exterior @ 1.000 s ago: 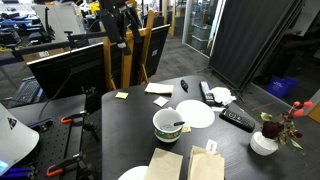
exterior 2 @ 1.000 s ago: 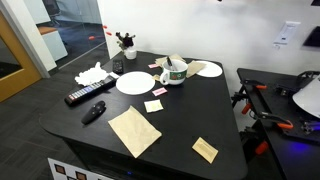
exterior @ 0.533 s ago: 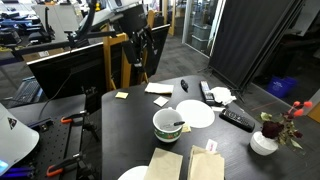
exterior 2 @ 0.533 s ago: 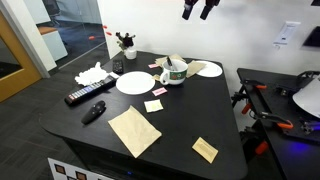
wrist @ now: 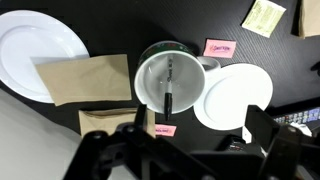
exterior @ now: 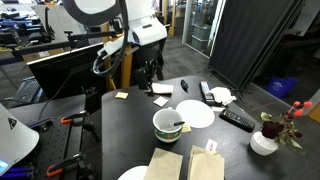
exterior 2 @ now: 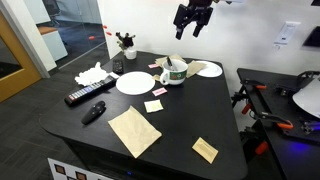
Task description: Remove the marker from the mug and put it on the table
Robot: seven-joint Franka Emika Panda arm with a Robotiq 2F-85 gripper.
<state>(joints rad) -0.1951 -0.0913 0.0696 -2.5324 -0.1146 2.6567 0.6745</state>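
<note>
The mug [exterior: 167,125], white with a green band, stands on the dark table [exterior: 130,140]; it also shows in the other exterior view [exterior 2: 177,73] and in the wrist view [wrist: 168,82]. The marker [wrist: 169,88], a thin dark stick, lies inside the mug, leaning against its wall; it shows as a dark sliver at the rim [exterior: 179,125]. My gripper [exterior: 152,68] hangs well above the table, behind the mug, and also shows high over the mug [exterior 2: 192,22]. Its jaws [wrist: 195,135] are open and empty, with the mug below them.
White plates [wrist: 37,48] [wrist: 238,96] flank the mug. Brown paper bags [wrist: 85,80], pink sticky notes [wrist: 218,47], black remotes [exterior 2: 87,95] [exterior: 237,119], a flower pot [exterior: 264,141] and crumpled tissue [exterior 2: 91,73] lie about. Monitors [exterior: 70,65] stand behind the table.
The arm has swung down and in towards the table, so the gripper now hangs lower and closer above the mug. Objects on the table have not moved.
</note>
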